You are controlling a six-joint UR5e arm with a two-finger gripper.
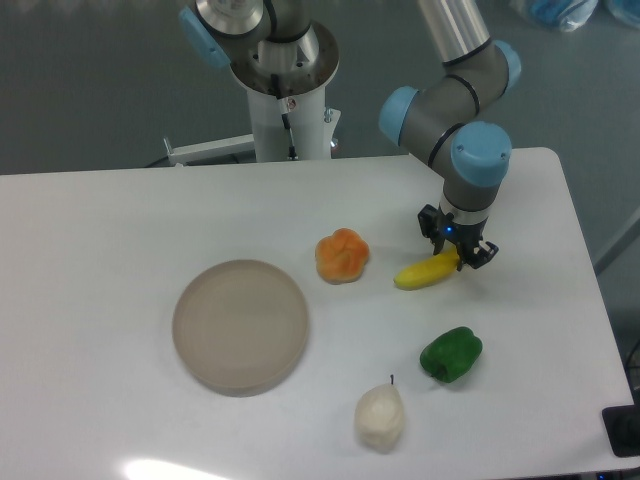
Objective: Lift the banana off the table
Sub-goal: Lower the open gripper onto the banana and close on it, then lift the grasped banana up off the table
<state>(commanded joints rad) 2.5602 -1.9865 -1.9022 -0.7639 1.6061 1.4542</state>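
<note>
gripper closed in on the banana's right end

fixed camera: the banana (427, 272) lay on the table (120, 230), right of centre, its long axis running from lower left to upper right, the blunt left tip pointing toward the orange lumpy fruit (342, 255) and the right end tucked under the gripper (457, 246). the arm came down from the top of the view, and the two dark fingers stood on either side of that raised right end, narrowed around it; it seemed they were pinching it, though contact on the far side was hard to make out. the banana's left part appeared to rest on the tabletop.

the round beige plate (240, 325) sat left of centre with nothing in it. a green pepper (451, 354) lay below the banana, well apart, and a pale pear-shaped fruit (380, 417) lay near the front edge.
</note>
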